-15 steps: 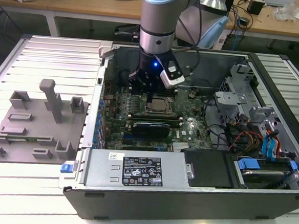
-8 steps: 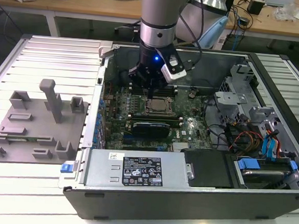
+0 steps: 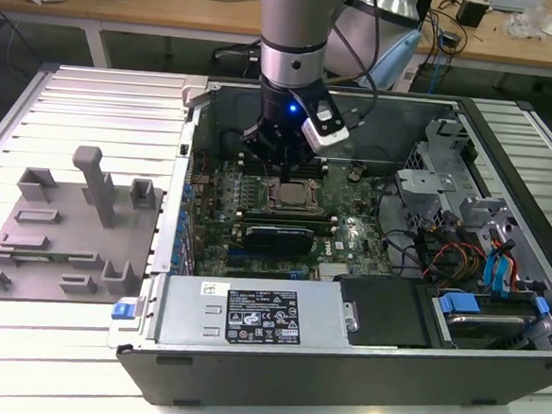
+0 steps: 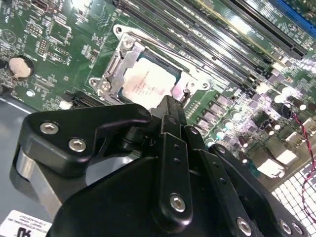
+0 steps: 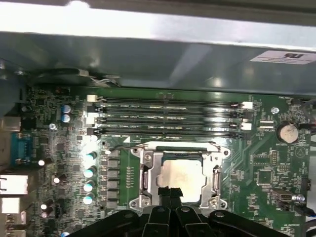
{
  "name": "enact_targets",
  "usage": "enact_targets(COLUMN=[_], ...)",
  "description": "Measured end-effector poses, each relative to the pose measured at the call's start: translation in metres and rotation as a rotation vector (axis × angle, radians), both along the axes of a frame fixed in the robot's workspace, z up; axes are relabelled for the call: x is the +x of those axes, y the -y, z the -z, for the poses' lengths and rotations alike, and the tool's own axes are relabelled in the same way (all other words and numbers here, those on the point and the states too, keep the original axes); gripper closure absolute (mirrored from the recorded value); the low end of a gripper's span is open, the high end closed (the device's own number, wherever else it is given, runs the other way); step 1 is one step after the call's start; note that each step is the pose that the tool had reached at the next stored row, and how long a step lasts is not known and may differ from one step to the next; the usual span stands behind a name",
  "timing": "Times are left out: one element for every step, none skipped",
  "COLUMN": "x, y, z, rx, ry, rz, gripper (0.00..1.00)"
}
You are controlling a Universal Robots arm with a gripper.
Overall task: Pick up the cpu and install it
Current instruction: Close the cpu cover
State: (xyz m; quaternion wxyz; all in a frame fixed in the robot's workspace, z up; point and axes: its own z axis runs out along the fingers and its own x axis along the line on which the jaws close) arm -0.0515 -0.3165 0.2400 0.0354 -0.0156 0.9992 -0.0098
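Observation:
The cpu (image 5: pixel 181 174), a small square chip with a pale silver top, lies flat inside the silver metal-framed socket (image 5: pixel 147 173) on the green motherboard (image 3: pixel 355 233). In the second wrist view the cpu (image 4: pixel 148 83) shows inside the socket frame (image 4: pixel 117 66). My gripper (image 5: pixel 170 191) hangs just over the chip's near edge, its black fingers pressed together with nothing between them. The same shut tips (image 4: pixel 170 104) sit beside the cpu's corner. In the exterior view the gripper (image 3: pixel 283 172) stands straight above the socket and cpu (image 3: pixel 292 197) in the open computer case.
Several memory slots (image 5: pixel 168 116) run beside the socket, with the case wall (image 5: pixel 148 44) beyond. A power supply (image 3: pixel 249 314) fills the case's front. Cables and drive bays (image 3: pixel 471 259) crowd the exterior view's right. A grey plastic plate with pegs (image 3: pixel 66 230) lies outside the case.

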Motion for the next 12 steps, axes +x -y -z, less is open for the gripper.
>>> enact_targets(x=[0.0021,0.0047,0.0073,0.0100,0.0125,0.0154,0.0176,0.0200,0.0217,0.0234,0.0238,0.0239], y=[0.0000,0.0000,0.0000,0.0000,0.0000,0.0000,0.0000,0.0000,0.0000,0.0000,0.0005,0.0012], z=[0.0000,0.0000,0.0000,0.0000,0.0000,0.0001,0.0001,0.0002,0.0003,0.0005,0.0008,0.0011], rx=[0.0000,-0.0001,0.0000,-0.0003,-0.0010,-0.0018,-0.0029,-0.0042,-0.0047,-0.0050,-0.0053,-0.0050], ry=[0.0000,-0.0006,-0.0018,-0.0041,-0.0076,-0.0131,-0.0185,-0.0248,-0.0297,-0.0357,-0.0370,-0.0370], rz=[0.000,0.000,0.000,0.000,0.000,0.000,0.000,0.000,0.001,0.001,0.001,0.001], gripper=[0.89,0.89,0.89,0.89,0.89,0.89,0.89,0.89,0.89,0.89,0.89,0.89])
